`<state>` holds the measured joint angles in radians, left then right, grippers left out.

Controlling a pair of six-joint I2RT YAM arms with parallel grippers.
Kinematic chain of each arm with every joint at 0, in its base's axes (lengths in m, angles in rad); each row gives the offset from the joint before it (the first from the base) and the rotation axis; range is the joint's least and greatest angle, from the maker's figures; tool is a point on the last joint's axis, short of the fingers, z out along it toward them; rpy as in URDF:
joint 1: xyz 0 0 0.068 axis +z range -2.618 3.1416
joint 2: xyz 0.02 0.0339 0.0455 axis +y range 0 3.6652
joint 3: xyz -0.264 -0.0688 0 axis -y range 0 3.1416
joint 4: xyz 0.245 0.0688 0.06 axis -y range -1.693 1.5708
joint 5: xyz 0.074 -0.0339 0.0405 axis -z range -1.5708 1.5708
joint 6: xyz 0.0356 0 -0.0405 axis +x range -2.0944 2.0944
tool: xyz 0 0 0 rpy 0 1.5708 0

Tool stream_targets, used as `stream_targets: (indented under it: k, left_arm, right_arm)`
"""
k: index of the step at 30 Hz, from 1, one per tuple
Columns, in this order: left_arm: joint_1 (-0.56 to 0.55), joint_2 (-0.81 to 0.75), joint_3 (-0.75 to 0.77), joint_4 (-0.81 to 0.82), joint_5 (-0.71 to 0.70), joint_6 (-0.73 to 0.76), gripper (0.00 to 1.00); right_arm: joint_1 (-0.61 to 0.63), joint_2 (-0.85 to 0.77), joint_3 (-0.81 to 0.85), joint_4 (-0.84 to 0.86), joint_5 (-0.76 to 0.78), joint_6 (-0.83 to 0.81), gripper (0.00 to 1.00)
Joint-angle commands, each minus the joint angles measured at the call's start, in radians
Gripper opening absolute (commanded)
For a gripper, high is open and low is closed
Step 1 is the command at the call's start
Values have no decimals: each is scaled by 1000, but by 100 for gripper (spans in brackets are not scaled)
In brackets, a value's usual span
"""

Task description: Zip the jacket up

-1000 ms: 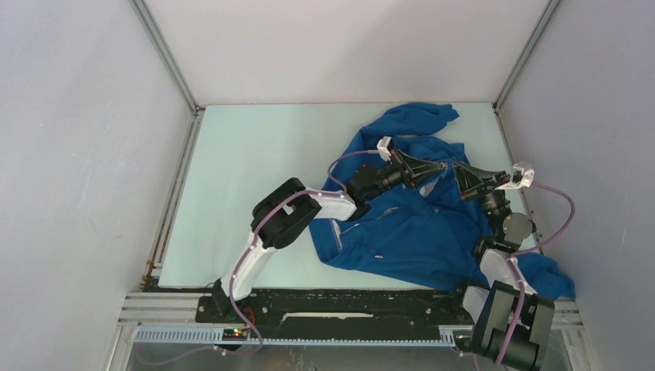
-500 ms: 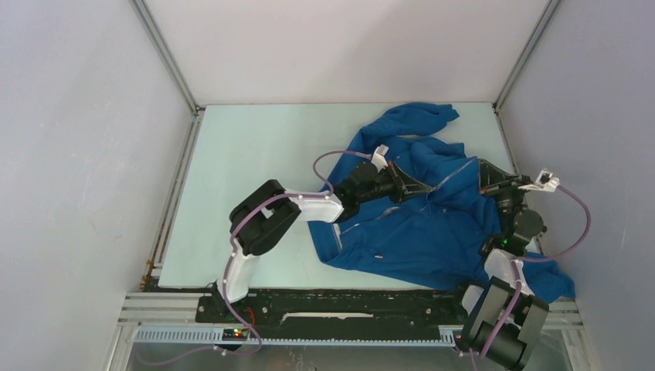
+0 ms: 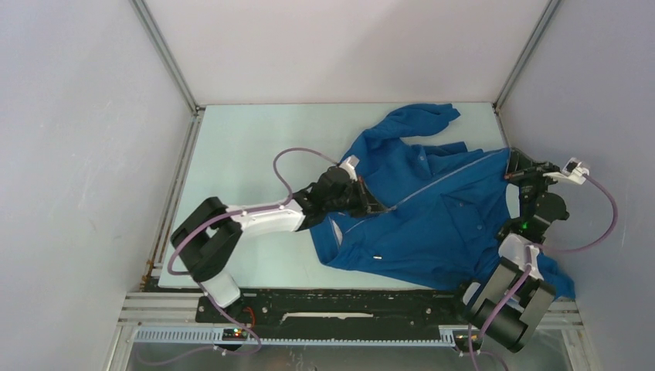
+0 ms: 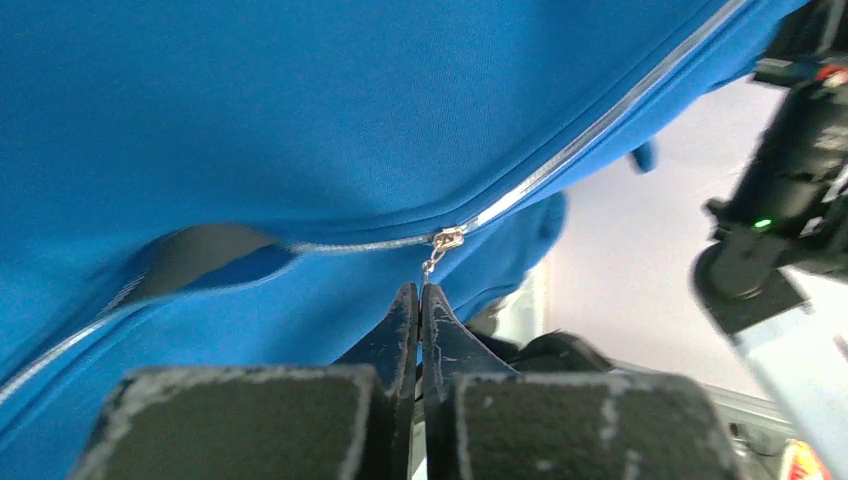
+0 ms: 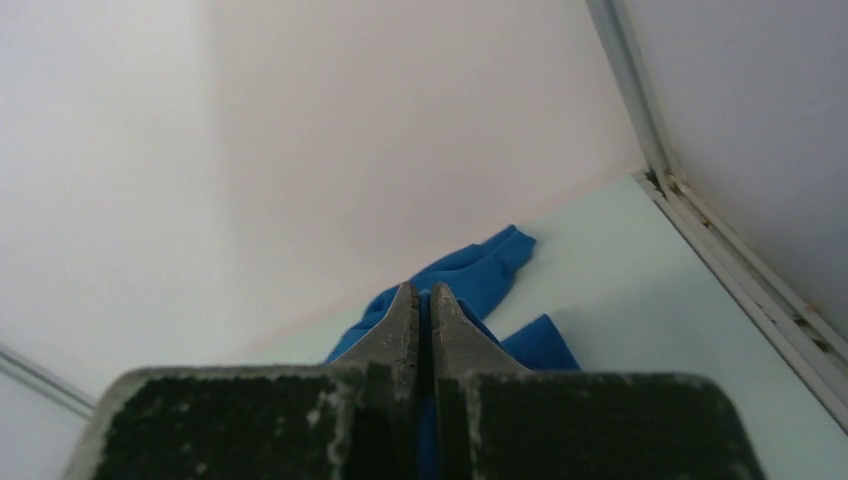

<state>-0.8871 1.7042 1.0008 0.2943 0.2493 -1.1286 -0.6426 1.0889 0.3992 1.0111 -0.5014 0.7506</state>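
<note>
The large royal-blue fabric jacket (image 3: pixel 440 224) lies on the right half of the pale counter (image 3: pixel 247 154), one sleeve reaching toward the far wall. One second earlier both grippers worked close together over the middle of the garment; they have since drawn well apart. The left gripper (image 3: pixel 369 205) has travelled left and toward the near edge. The right gripper (image 3: pixel 513 175) has retreated to the jacket's right edge by the wall. The light-coloured zipper line (image 3: pixel 440 182) now runs straight and taut between them. In the left wrist view, the left gripper is clenched on the small metal zipper pull (image 4: pixel 432 266) hanging from the slider (image 4: pixel 446 239). The teeth are joined on the side toward the right gripper and still gape open on the other side. The right gripper is clenched, apparently on the jacket's edge as an anchor. Judgement: closure is well advanced, with the open remainder left to zip.
</note>
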Motion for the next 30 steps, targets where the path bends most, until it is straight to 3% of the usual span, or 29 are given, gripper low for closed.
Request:
stream_targets:
  k: [1,13,17,21,23,24,25,26,27,28,29,30]
  left_arm:
    - [36,-154,-130,-274,0,128,0]
    - [240,-475,-446,-529,-69,213,0]
    - [273,-486,-499,-556,-80,247,0]
    - [275,-506,-546,-526,-81,248,0]
    - [275,-505,-507,-565,-120,292,0]
    - [275,-500,-470,-609,-154,318,2]
    - [275,-496,-437,-657,-177,337,15]
    - [274,-496,-407,-688,-196,353,30]
    - [274,-504,-388,-706,-204,363,46]
    - [274,-517,-380,-709,-205,365,62]
    - [274,-536,-378,-709,-208,366,78]
    - [274,-558,-375,-713,-214,362,90]
  right_arm:
    - [-33,61,61,56,96,-123,0]
    - [-73,246,67,194,114,-106,0]
    - [-95,309,68,270,88,-66,0]
    - [-90,289,75,231,85,-97,0]
    - [-60,260,92,131,93,-132,0]
    - [-44,229,119,-17,130,-150,8]
    - [-31,197,150,-183,183,-158,0]
    - [-16,158,179,-342,264,-158,0]
    - [-2,123,203,-482,326,-165,36]
    - [12,97,244,-613,356,-174,89]
    - [25,77,280,-769,388,-178,98]
    - [38,63,310,-889,417,-178,99]
